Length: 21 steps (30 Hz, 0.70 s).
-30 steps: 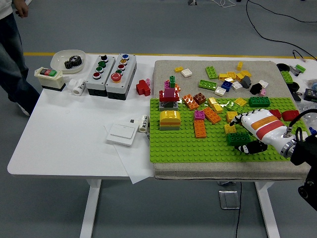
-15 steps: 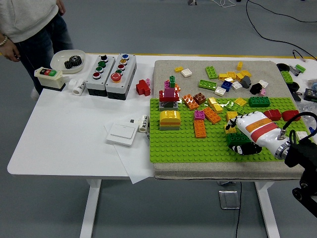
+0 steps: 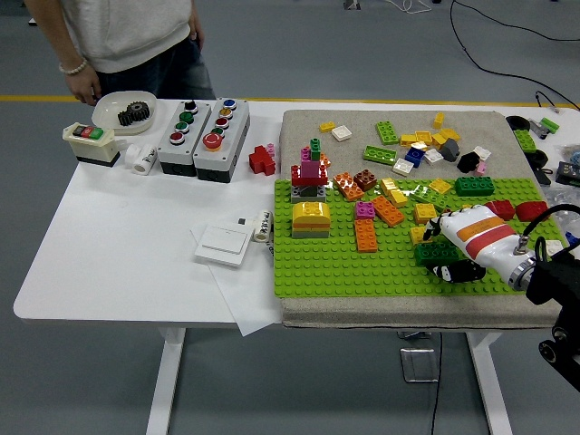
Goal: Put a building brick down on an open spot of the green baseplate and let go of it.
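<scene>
Since the earlier frames the right hand (image 3: 453, 246) has shifted only slightly over the right part of the green baseplate (image 3: 335, 267), while the person (image 3: 127, 36) at the far left has stepped in closer to the table (image 3: 118, 254) and now stands behind the white bowl (image 3: 113, 111).

Nearest the camera, the right hand comes in from the lower right, white with an orange and a red band, its black fingers (image 3: 458, 270) curled down around a dark green brick (image 3: 433, 253). That brick is low and studded, and it sits on the baseplate under the hand; the fingers are closed on it, though part of it is hidden by the palm.

Just left of the hand lie a yellow brick (image 3: 419, 235) and an orange brick (image 3: 366, 235), with a yellow-topped stack (image 3: 311, 218) further left, all on the baseplate. Two red bricks (image 3: 512, 210) sit close behind the wrist, crowding that side. Open green studs show along the front edge of the plate.

Off the plate to the left, a white switch plate (image 3: 223, 245) rests on paper. Further back, loose bricks (image 3: 408, 145) are scattered over the beige mat (image 3: 299, 127), and a red and pink tower (image 3: 309, 174) stands at the plate's far edge. Two grey button boxes (image 3: 204, 131) stand at the far side.
</scene>
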Motion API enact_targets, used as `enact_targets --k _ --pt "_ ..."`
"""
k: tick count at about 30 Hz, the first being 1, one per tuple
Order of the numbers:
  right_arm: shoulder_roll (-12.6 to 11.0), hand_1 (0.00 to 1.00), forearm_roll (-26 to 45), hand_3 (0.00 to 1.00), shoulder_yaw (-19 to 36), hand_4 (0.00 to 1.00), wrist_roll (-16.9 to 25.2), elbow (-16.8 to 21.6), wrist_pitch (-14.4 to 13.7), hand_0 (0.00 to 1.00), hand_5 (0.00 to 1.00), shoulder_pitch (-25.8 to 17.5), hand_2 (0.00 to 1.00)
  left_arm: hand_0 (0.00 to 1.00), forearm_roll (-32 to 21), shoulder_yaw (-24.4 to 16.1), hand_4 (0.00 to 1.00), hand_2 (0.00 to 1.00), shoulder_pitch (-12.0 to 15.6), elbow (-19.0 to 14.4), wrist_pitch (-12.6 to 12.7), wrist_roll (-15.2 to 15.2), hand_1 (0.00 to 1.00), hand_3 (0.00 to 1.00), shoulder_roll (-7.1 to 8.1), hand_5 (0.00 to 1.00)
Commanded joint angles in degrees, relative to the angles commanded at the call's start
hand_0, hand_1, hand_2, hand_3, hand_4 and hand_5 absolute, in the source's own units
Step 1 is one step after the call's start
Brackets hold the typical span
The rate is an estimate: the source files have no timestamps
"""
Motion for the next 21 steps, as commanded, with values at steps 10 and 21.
enact_targets --k 10,21 --pt "0.2 0.504 0.0 0.566 -0.2 0.765 0.1 -0.9 0.1 0.417 0.322 0.1 0.582 0.742 0.1 0.0 0.639 0.714 0.0 -0.1 0.0 0.0 0.722 0.588 -0.02 0.665" --pt "0.7 0.46 0.0 0.529 0.0 0.74 0.8 -2.0 -0.2 0.345 0.326 0.4 0.545 0.742 -0.2 0.1 0.639 0.712 -0.1 0.0 0.0 -0.1 0.723 0.588 -0.06 0.666"
